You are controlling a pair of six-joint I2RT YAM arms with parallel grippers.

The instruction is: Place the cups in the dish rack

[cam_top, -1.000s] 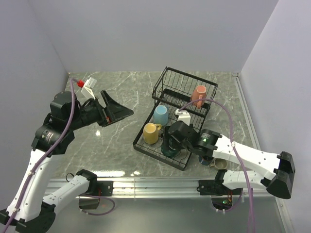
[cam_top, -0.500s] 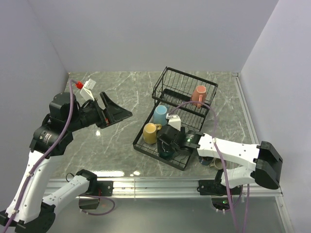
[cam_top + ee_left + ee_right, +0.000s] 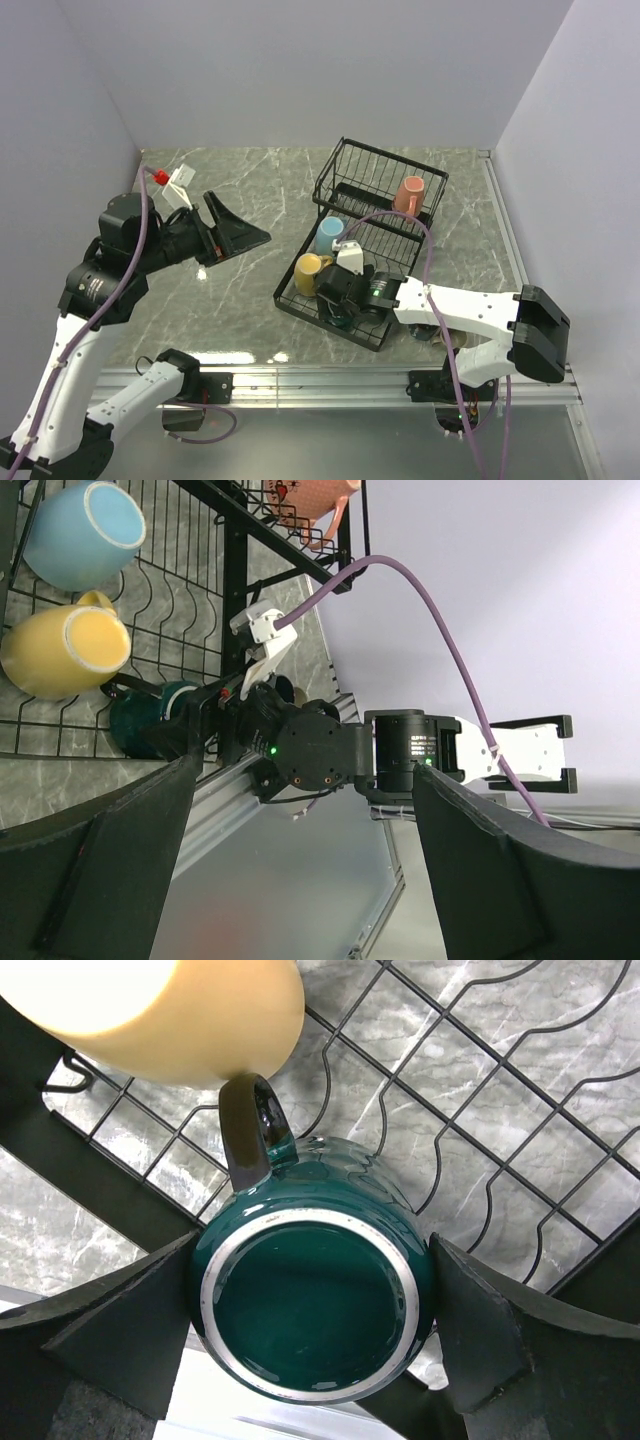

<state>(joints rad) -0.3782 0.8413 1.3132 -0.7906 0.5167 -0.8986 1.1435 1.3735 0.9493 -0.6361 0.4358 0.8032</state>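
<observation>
As the right gripper (image 3: 338, 298), clamped on the glossy dark teal-green ceramic mug (image 3: 310, 1320), shifts left toward lower centre, the mug comes low over the black wire dish rack (image 3: 392, 154) tray, so release looks close; left gripper (image 3: 250, 232) gapes wide, empty.

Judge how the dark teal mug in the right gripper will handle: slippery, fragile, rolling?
Likely slippery: the teal mug is glossy and the right gripper meets only its curved sides. Rigid ceramic, it may chip against the dish rack. Its handle should limit rolling.
</observation>
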